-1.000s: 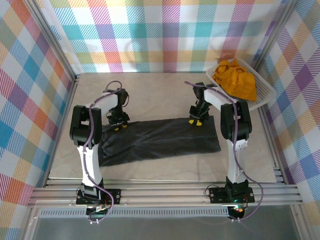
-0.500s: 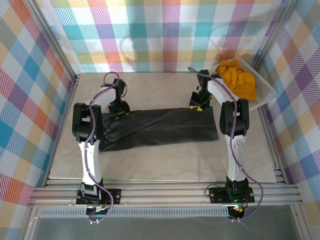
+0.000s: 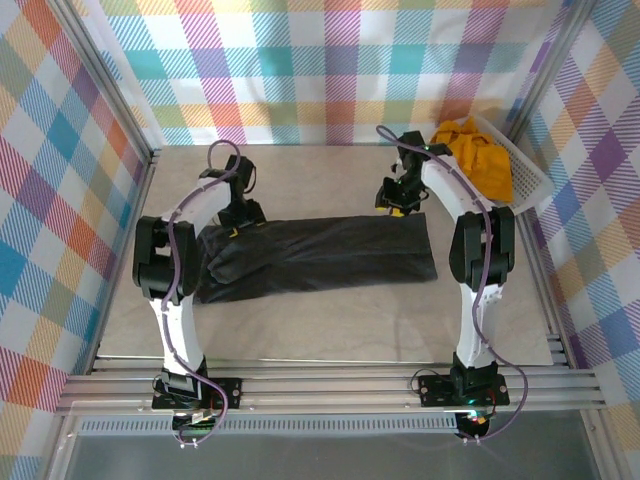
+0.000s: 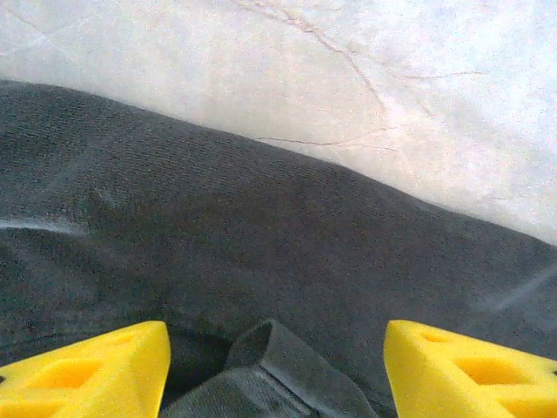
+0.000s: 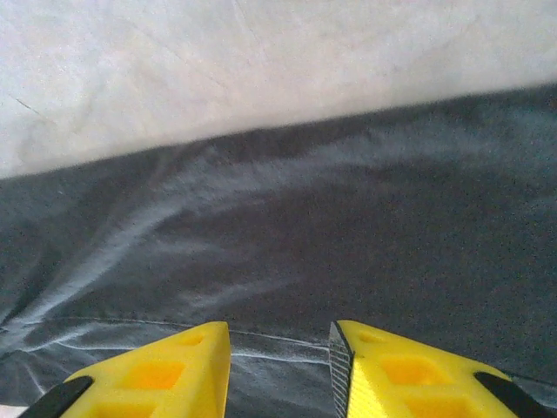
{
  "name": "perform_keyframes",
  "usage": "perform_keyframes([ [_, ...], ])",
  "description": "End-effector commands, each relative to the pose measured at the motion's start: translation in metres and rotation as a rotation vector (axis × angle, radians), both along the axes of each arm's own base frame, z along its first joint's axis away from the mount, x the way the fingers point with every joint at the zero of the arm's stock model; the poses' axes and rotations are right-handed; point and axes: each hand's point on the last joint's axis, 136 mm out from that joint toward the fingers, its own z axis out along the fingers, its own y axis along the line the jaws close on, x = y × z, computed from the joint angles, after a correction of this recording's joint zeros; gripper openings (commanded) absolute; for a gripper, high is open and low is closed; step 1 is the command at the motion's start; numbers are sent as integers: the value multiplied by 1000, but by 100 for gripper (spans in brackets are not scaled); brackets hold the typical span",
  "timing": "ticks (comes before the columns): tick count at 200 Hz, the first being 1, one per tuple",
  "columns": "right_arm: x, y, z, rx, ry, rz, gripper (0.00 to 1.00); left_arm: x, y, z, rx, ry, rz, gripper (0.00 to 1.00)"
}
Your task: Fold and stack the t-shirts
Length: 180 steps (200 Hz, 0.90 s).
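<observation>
Both arms have reached further from their bases, and the large charcoal-black fabric t-shirt (image 3: 320, 258) has gone with them; it now lies as a flatter long band across the pale surface (image 3: 330, 330). Over the shirt's far left corner sits the left pincer (image 3: 238, 224), its yellow fingers wide apart with a small raised pucker of dark cloth between them, seemingly let go. At the shirt's far right corner the right pincer (image 3: 397, 205) is narrowly gapped over a hem; it pinches no cloth. A crumpled mustard-yellow t-shirt (image 3: 478, 160) lies in the white plastic lattice basket (image 3: 528, 190), beyond the black shirt's right end. The risk, as I judge it: if one side is free while the other grips and lifts, the band drags askew and the fold opens; the pucker could also snag on a rising left finger
</observation>
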Motion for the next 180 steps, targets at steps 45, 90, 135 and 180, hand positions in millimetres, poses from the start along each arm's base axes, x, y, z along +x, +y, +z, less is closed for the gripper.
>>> perform_keyframes([
  [45, -18, 15, 18, 49, -25, 30, 36, -13, 1, -17, 54, 52, -50, 63],
  [90, -34, 18, 21, 43, -19, 42, 36, -9, -6, -11, 21, 28, -59, 26],
  [135, -37, 15, 27, 41, -35, 41, 36, -30, -6, -9, -10, 41, -46, 0],
  [180, -40, 15, 30, 40, -42, 47, 36, -59, -23, 7, -121, 56, 41, 0],
])
